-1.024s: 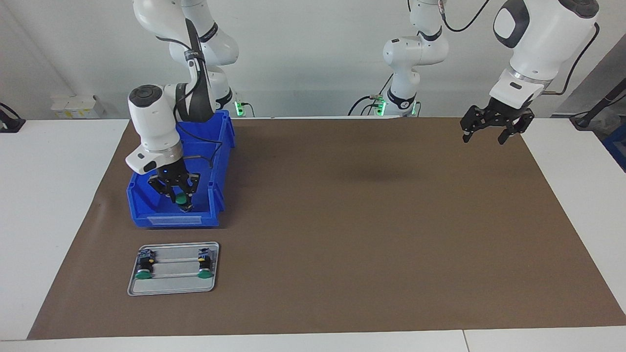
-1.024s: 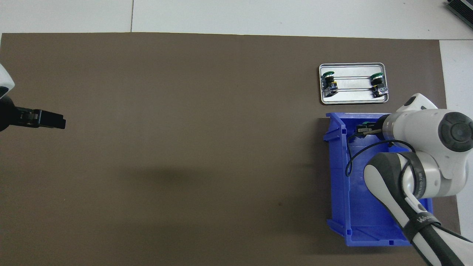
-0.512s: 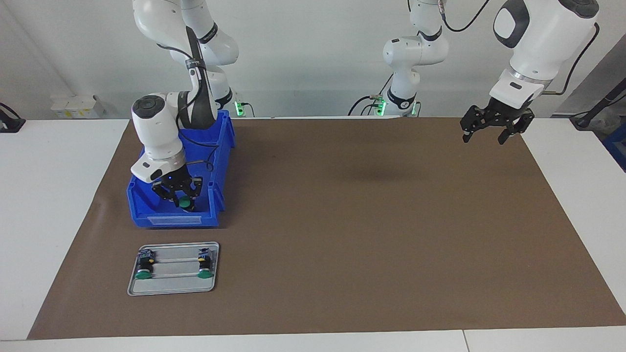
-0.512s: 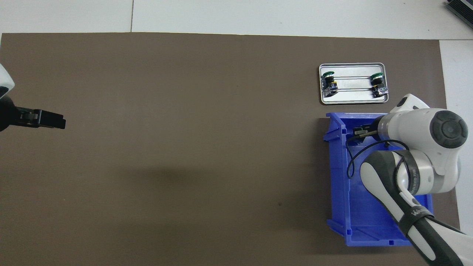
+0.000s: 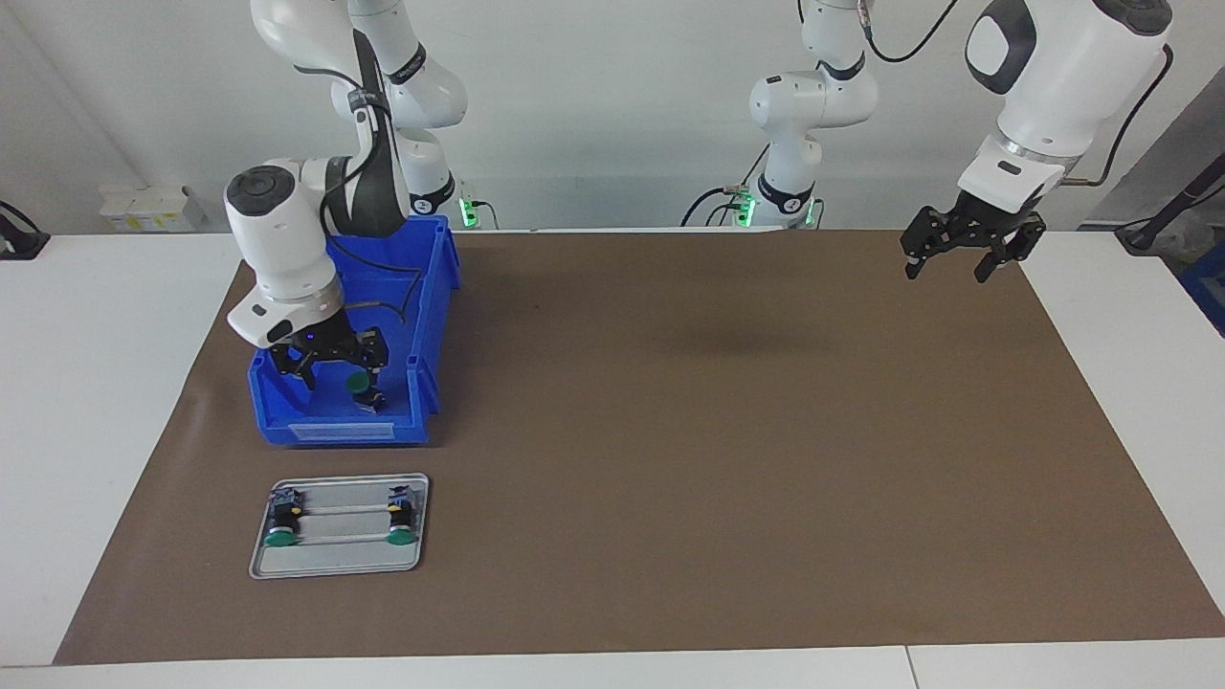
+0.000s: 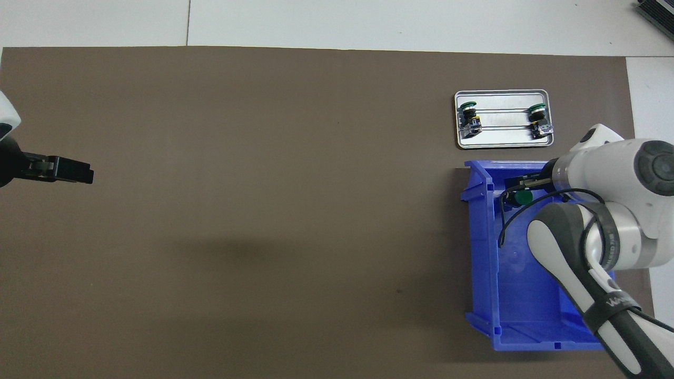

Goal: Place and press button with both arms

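Green-capped button (image 5: 362,384) lies loose in the blue bin (image 5: 287,421), just under the right gripper (image 5: 330,368), whose fingers are spread apart and hold nothing. Silver tray (image 5: 335,565) with two more buttons (image 5: 279,522) (image 5: 401,519) sits on the brown mat just past the bin, farther from the robots. Left gripper (image 5: 957,266) waits over the mat's other end, fingers spread, empty.

Both arms (image 5: 287,230) are glossy white with black joint bands, dark round caps, trailing black cables and black fingered grippers
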`<action>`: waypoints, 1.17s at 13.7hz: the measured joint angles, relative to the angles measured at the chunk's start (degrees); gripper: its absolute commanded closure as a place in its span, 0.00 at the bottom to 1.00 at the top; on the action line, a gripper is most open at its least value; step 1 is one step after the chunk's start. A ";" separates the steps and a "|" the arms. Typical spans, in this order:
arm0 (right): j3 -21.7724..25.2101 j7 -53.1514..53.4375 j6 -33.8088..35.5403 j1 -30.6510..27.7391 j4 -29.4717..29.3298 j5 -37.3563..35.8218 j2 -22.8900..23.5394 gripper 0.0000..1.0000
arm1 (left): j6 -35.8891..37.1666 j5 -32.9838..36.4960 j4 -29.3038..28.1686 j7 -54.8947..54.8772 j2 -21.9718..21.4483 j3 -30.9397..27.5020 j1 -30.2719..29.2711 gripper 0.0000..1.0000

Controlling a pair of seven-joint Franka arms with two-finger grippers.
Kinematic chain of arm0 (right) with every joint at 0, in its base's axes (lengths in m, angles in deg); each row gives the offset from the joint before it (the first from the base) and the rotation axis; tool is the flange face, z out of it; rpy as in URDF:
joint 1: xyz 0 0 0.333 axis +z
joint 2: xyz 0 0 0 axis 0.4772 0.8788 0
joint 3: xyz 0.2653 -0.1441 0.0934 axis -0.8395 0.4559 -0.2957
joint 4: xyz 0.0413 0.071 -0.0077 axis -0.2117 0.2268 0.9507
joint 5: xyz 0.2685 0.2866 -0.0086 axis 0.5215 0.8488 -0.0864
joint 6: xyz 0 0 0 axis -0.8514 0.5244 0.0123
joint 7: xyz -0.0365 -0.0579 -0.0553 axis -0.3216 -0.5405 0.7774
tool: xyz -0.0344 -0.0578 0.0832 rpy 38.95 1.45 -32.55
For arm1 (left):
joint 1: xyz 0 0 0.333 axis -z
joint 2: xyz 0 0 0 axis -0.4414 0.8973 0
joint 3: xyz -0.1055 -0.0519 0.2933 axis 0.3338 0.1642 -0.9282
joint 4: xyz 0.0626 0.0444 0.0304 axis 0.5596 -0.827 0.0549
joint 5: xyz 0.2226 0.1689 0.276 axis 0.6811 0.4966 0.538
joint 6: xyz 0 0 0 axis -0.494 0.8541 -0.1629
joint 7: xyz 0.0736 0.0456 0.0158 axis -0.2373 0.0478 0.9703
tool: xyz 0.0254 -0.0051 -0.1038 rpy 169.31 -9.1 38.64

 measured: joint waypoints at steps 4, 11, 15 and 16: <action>-0.17 6.82 15.89 0.22 -10.83 0.44 -2.23 0.05 | 0.00 0.00 0.00 0.00 0.00 0.00 0.00 0.00; -0.42 9.50 31.15 0.05 -23.72 2.22 -2.98 0.03 | 0.00 0.00 0.00 0.00 0.00 0.00 0.00 0.00; -0.37 9.51 33.48 -0.40 -23.79 2.22 -5.53 0.00 | 0.00 0.00 0.00 0.00 0.00 0.00 0.00 0.00; -0.36 9.52 33.50 -0.49 -23.77 2.22 -5.68 0.00 | 0.00 0.00 0.00 0.00 0.00 0.00 0.00 0.00</action>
